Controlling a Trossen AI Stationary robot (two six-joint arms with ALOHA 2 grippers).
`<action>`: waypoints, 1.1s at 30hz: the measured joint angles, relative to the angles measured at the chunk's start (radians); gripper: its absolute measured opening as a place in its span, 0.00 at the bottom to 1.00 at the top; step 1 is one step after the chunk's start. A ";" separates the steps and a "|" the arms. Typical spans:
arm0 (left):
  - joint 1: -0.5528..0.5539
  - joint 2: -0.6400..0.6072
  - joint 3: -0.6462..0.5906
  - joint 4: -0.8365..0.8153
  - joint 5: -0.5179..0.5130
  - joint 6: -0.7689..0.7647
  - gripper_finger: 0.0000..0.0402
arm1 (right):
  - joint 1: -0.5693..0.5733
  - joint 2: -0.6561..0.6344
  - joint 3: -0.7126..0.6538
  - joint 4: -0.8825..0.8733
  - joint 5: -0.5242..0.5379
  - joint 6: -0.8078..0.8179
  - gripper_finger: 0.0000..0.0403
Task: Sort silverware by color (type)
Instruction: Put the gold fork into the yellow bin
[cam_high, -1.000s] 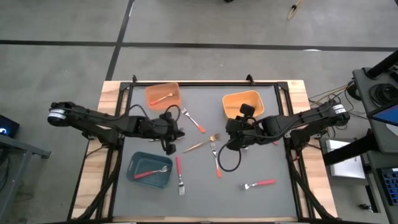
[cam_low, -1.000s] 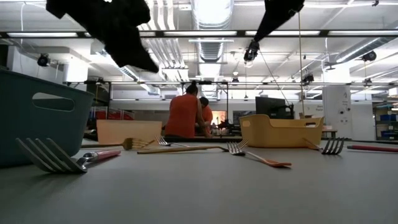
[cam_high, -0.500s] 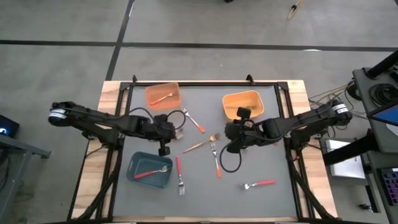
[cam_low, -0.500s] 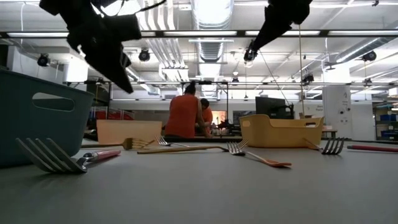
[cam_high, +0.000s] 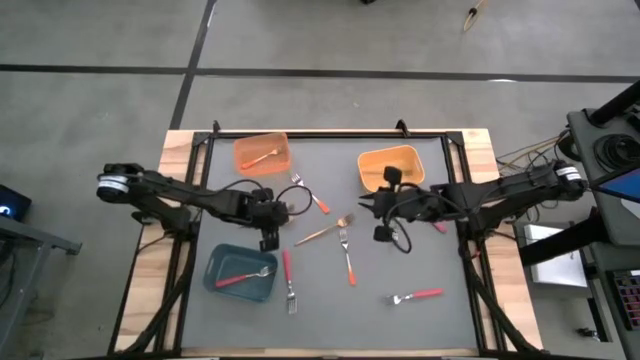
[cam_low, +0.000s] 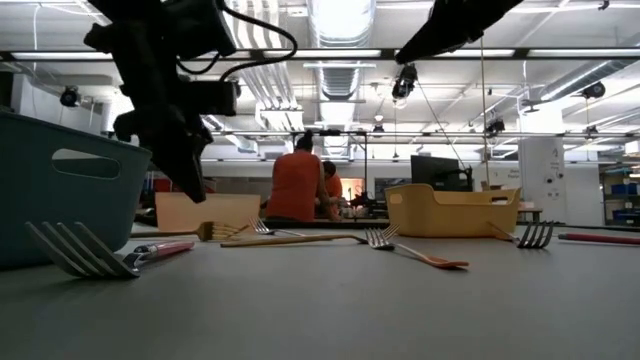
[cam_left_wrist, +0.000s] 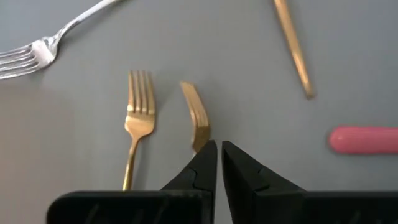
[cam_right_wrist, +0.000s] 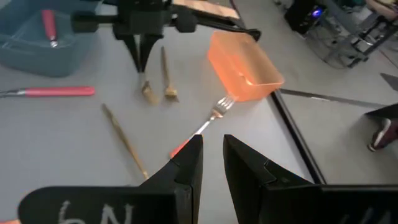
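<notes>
The left gripper had its two dark fingers pressed almost together, just above the grey table. One gold fork lay on its side right at the fingertips. Another gold fork lay flat beside it. A silver fork, a gold handle and a pink handle lay nearby.

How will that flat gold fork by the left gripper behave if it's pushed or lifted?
The thin all-gold metal fork likely stays stiff and light. Lying flat on the smooth grey table, it should slide, not roll. Its slim shiny handle may slip in a pinch.
</notes>
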 joint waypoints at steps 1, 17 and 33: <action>0.008 0.004 0.000 0.000 0.000 0.000 0.04 | -0.006 -0.011 -0.010 0.010 0.000 -0.002 0.13; 0.034 0.063 -0.002 -0.020 0.004 0.049 0.32 | -0.058 -0.108 -0.120 0.114 -0.010 -0.055 0.13; 0.038 0.179 0.001 0.001 -0.001 0.049 0.26 | -0.058 -0.102 -0.120 0.119 -0.021 -0.067 0.13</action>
